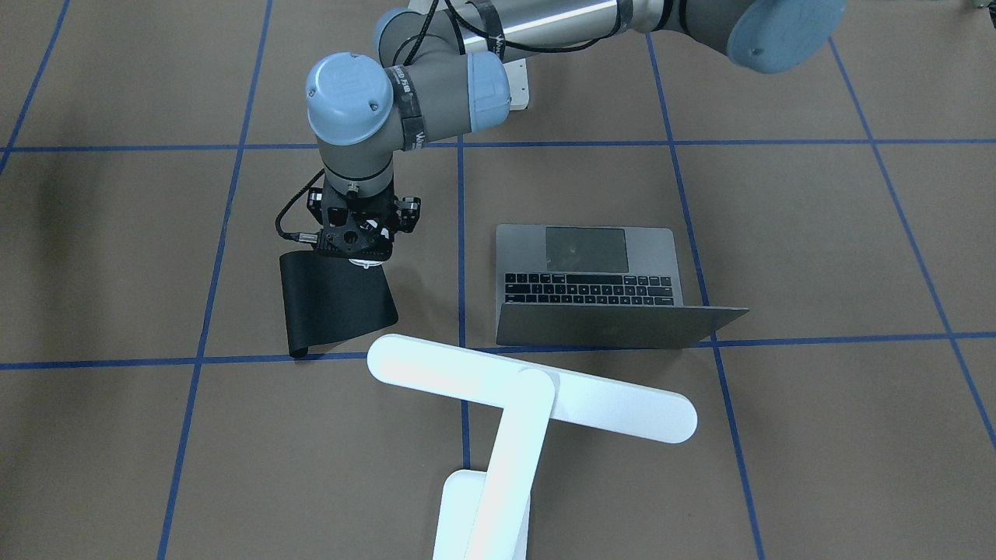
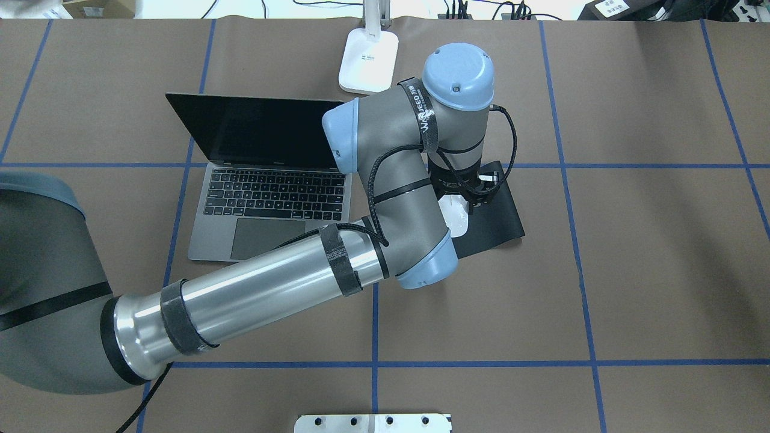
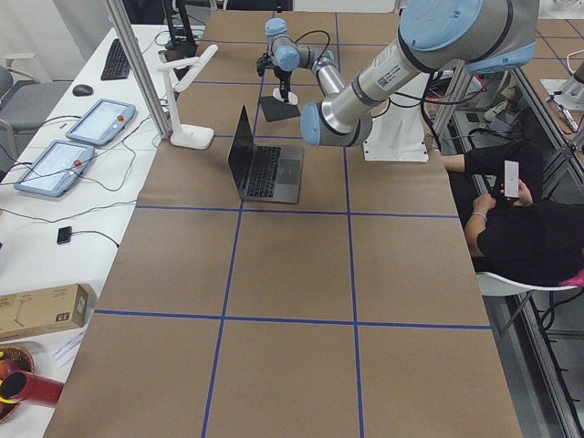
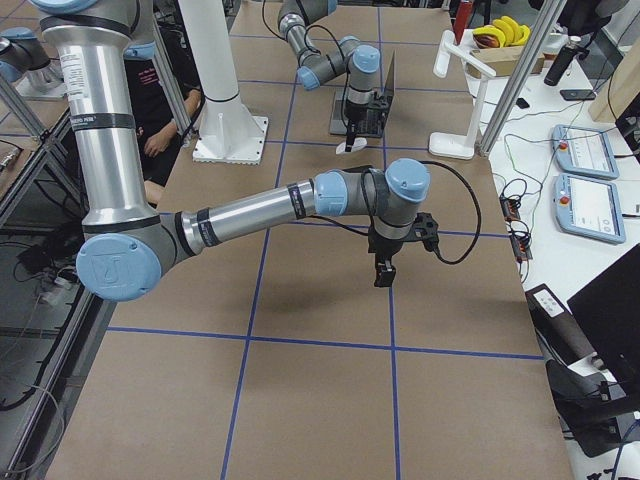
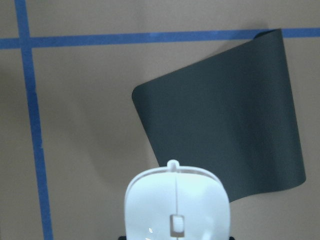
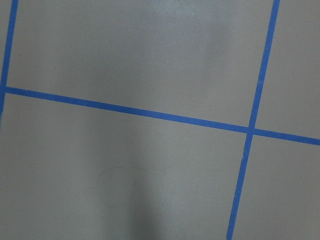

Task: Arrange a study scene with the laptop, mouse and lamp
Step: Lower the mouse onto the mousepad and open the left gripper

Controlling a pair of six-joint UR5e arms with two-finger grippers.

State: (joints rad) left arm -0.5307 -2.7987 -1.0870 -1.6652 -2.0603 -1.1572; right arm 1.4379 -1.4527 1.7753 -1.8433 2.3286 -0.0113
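Note:
The dark-grey laptop [image 1: 591, 272] [image 2: 271, 192] stands open on the brown table. To its side lies a black mouse pad [image 1: 334, 299] [image 2: 499, 216] [image 5: 225, 130] with one edge curled up. My left gripper [image 1: 366, 260] [image 2: 466, 201] points down over the pad's near edge, shut on the white mouse [image 5: 177, 205] [image 2: 454, 219]. The white lamp [image 1: 529, 389] stands behind the laptop, its base [image 2: 368, 54] at the far table edge. My right gripper [image 4: 384, 272] hangs over bare table, far from these things; whether it is open or shut, I cannot tell.
A white bolted pedestal plate [image 2: 373, 423] sits at the table's near edge. A person [image 3: 520, 219] sits beside the table. Tablets [image 3: 100, 123] and cables lie on a side bench. Blue tape lines [image 6: 130, 111] cross the brown table.

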